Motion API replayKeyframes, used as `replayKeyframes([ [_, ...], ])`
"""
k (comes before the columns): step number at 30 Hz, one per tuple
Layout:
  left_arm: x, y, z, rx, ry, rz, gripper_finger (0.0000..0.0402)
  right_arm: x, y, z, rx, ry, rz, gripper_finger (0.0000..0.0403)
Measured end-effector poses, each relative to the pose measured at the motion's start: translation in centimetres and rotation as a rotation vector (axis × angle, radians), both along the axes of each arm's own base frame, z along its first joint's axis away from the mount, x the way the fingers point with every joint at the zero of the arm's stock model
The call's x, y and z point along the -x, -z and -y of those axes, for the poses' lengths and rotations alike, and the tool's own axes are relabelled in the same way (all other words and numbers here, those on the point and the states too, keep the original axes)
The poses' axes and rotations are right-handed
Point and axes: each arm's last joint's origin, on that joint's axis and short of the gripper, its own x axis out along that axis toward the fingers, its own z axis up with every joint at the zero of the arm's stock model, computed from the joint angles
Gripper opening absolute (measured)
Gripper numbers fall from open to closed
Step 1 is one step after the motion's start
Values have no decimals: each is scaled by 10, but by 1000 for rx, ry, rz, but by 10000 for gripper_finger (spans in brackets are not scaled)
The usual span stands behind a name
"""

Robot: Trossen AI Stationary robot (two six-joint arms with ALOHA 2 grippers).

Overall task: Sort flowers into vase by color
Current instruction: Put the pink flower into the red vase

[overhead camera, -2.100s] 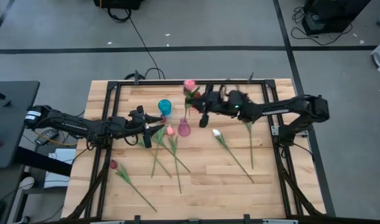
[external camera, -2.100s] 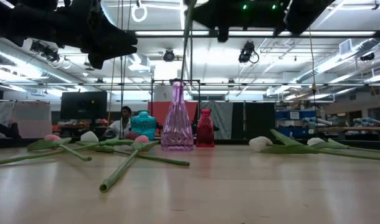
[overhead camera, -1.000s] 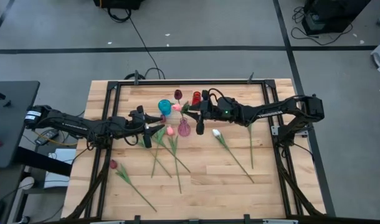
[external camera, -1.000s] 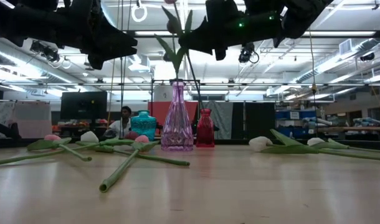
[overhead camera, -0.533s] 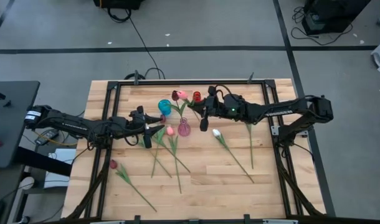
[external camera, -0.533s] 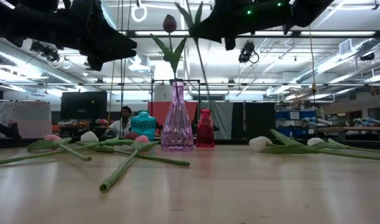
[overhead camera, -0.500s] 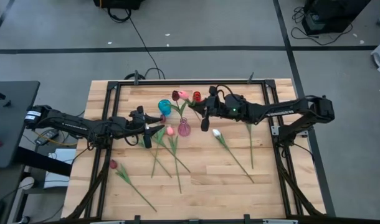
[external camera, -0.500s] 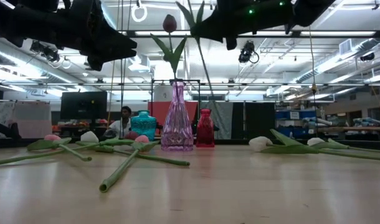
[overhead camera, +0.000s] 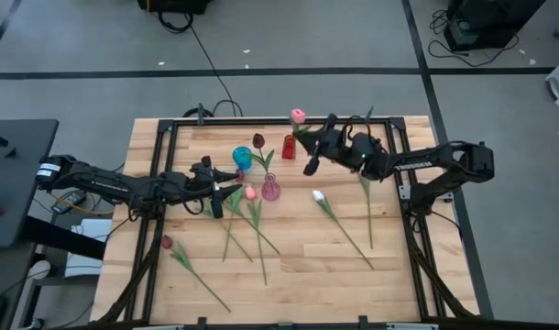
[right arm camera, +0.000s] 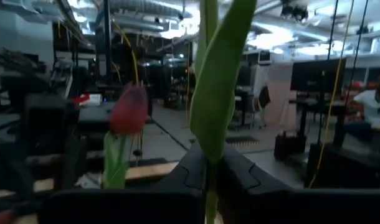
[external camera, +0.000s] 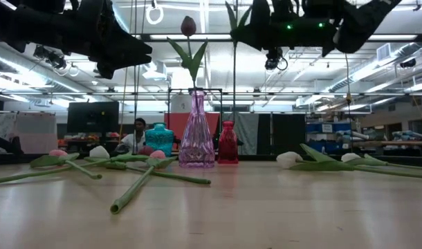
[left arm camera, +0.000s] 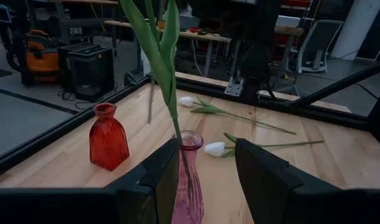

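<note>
A pink tulip (overhead camera: 298, 115) with a thin green stem hangs upright, bud up, above the red vase (overhead camera: 289, 147), pinched in the right gripper's (overhead camera: 311, 151) fingers. The left gripper (overhead camera: 226, 196) hovers over the table (overhead camera: 353, 266), fingers wide.

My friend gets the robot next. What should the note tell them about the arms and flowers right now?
Right gripper: shut on a pink tulip, held in the air above the red vase.
Left gripper: open, hovering near the pink vase, holding nothing.
Done: one dark red tulip stands in the pink vase.
Left: the held tulip, plus the flowers lying on the table. The teal vase looks empty.
</note>
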Motion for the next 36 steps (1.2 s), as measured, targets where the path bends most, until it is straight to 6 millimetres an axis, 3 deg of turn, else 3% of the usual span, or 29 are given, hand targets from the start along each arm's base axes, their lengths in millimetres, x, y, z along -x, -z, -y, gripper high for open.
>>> replayKeyframes([
  [7,0,0,0,0,-1,0,163,1,-24,25,56,37,60,28],
  [14,0,0,0,-2,-1,0,163,5,-23,42,52,75,69,28],
  [22,0,0,0,-6,0,-4,163,-12,15,61,6,84,8,29],
  [36,0,0,0,-6,0,-4,163,-22,51,69,-84,85,-114,37],
])
